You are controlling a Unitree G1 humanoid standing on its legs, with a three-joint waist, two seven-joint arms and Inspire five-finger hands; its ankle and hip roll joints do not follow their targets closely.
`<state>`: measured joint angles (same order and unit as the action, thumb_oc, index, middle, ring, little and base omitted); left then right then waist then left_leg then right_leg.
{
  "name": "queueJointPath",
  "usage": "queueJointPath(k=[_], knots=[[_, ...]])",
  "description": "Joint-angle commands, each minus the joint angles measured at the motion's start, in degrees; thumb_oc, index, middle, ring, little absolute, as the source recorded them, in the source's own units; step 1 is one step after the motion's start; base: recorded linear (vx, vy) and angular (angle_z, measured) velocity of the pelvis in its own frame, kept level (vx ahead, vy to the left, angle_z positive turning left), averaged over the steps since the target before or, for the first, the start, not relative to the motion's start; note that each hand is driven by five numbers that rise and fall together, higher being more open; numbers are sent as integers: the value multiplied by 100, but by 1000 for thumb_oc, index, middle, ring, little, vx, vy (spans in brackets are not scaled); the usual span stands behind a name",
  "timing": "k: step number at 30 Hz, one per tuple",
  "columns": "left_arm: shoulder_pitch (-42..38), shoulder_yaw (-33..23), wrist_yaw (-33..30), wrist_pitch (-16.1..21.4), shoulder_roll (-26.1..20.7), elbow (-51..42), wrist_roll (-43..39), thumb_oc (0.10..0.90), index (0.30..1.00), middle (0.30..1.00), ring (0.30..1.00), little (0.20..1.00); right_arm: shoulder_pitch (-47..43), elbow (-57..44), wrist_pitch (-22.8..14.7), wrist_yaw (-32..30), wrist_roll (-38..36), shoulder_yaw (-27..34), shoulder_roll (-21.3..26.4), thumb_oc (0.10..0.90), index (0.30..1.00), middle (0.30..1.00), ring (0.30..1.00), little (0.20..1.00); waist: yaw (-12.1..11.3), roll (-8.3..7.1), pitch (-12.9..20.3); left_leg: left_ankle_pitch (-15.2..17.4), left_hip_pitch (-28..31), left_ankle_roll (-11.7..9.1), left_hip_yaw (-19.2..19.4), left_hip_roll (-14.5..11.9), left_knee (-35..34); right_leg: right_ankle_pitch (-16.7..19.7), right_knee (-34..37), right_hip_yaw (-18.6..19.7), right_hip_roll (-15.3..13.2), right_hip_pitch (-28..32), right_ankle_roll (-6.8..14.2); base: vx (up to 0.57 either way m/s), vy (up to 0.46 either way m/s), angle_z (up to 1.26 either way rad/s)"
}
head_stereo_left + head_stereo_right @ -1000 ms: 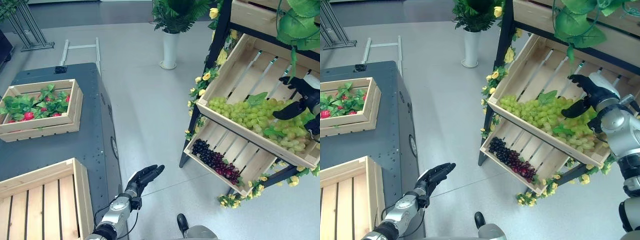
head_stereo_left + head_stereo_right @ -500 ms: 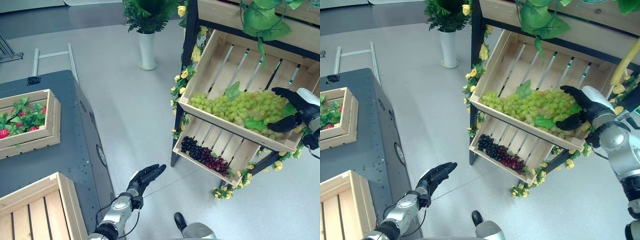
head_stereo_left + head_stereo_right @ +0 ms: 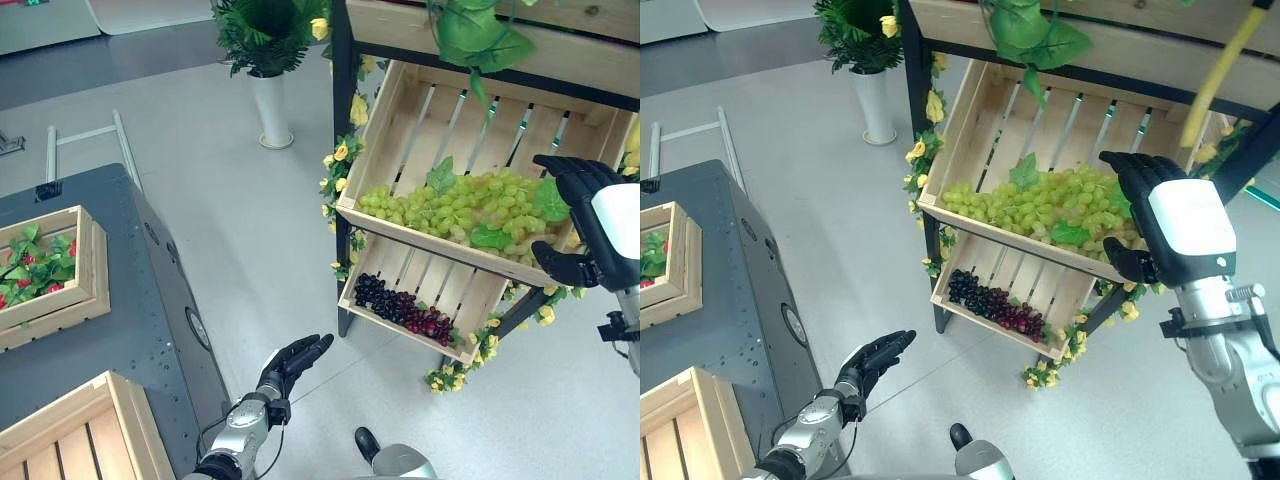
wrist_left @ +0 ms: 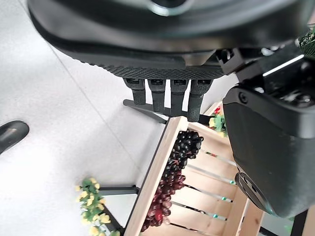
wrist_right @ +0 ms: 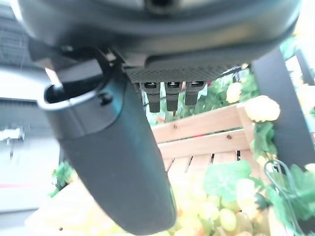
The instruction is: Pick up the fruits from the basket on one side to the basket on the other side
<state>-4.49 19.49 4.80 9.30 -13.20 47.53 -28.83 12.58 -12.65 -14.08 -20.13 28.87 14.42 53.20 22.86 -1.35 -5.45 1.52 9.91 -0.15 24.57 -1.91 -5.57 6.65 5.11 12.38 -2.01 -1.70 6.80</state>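
A heap of green grapes (image 3: 455, 208) with leaves lies in the upper tilted crate (image 3: 400, 120) of a dark shelf. Dark grapes (image 3: 402, 308) lie in the crate below, also seen as dark grapes (image 4: 172, 182) in the left wrist view. My right hand (image 3: 1180, 230) hovers open at the right end of the green grapes (image 5: 211, 212), fingers spread, thumb toward the crate's front rim. My left hand (image 3: 292, 362) hangs open low over the floor beside the dark table. An empty wooden crate (image 3: 75, 425) sits on that table at the lower left.
A second crate (image 3: 60, 300) with red fruit and leaves stands further back on the dark table (image 3: 150, 330). A potted plant in a white vase (image 3: 270, 105) stands on the floor behind. Yellow flowers and vines trim the shelf frame (image 3: 345, 150).
The camera has turned right, so table and shelf sit further left in view. My right hand has lifted off the grapes toward the crate's right end. The left hand keeps its pose.
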Motion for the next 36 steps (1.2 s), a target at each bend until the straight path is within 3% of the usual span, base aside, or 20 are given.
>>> queueJointPath(k=[1, 7, 11, 15, 18, 22, 27, 30, 36], knots=[[-347, -84, -4, 677, -20, -9, 76, 800, 900, 900, 900, 900, -646, -401, -679, -705, 150, 808, 51, 800, 900, 900, 900, 900, -225, 50, 116, 831, -31, 376, -193, 137, 342, -295, -222, 173, 259, 14, 170, -15, 2, -12], [-370, 15, -34, 735, 86, 92, 44, 800, 900, 900, 900, 900, -847, -565, -1768, -1354, 839, 327, -69, 800, 900, 900, 900, 900, -264, 90, 173, 849, -10, 385, -184, 150, 327, -309, -208, 165, 263, 24, 173, -1, 2, -4], [-330, 107, 28, 708, 120, 145, 170, 800, 900, 900, 900, 900, -1019, -503, -2126, -1047, 803, -129, -99, 800, 900, 900, 900, 900, -357, 86, 212, 846, -19, 373, -199, 134, 344, -318, -225, 81, 244, 30, 164, -3, -42, 1], [-330, 200, -49, 783, 104, 247, 302, 800, 900, 900, 900, 900, -1091, -446, -2129, -54, -157, -671, -232, 800, 900, 900, 900, 900, -396, 81, 233, 830, -50, 355, -225, 132, 372, -322, -244, 23, 225, 17, 165, -7, -37, 2], [-383, 203, -568, 1135, 148, 359, 395, 800, 900, 900, 900, 900, -1030, -469, -2297, 157, -309, -1208, -579, 800, 900, 900, 900, 900, -407, 76, 214, 820, -27, 360, -224, 128, 373, -327, -271, -32, 205, 12, 152, 3, -35, 3], [-451, 102, -1095, 1279, 331, 646, 413, 800, 900, 900, 900, 900, -1092, -290, -2522, -150, -10, -1963, -1076, 800, 900, 900, 900, 900, -460, 61, 189, 784, -29, 351, -253, 126, 372, -322, -275, -107, 184, 30, 118, -4, -57, 3], [-366, 196, -1275, 1372, 562, 1263, 627, 800, 900, 900, 900, 900, -1459, 210, -2558, -478, 154, -2956, -1521, 800, 900, 900, 900, 900, -626, 43, 172, 742, -60, 313, -367, 133, 354, -336, -240, -233, 156, 75, 93, -12, -73, 6], [-340, 258, -1387, 1287, 593, 1375, 857, 800, 900, 900, 900, 900, -1623, 390, -2531, -334, 88, -3338, -1615, 800, 900, 900, 900, 900, -697, 39, 158, 725, -66, 296, -419, 136, 337, -343, -235, -297, 140, 87, 89, -3, -54, 6], [-261, 203, -1564, 864, 433, 1704, 1370, 800, 900, 900, 900, 900, -1847, 1165, -2035, 40, -249, -4319, -1834, 800, 900, 900, 900, 900, -977, 15, 156, 660, -95, 254, -579, 129, 307, -377, -230, -622, 42, 138, 77, -3, -71, 14]])
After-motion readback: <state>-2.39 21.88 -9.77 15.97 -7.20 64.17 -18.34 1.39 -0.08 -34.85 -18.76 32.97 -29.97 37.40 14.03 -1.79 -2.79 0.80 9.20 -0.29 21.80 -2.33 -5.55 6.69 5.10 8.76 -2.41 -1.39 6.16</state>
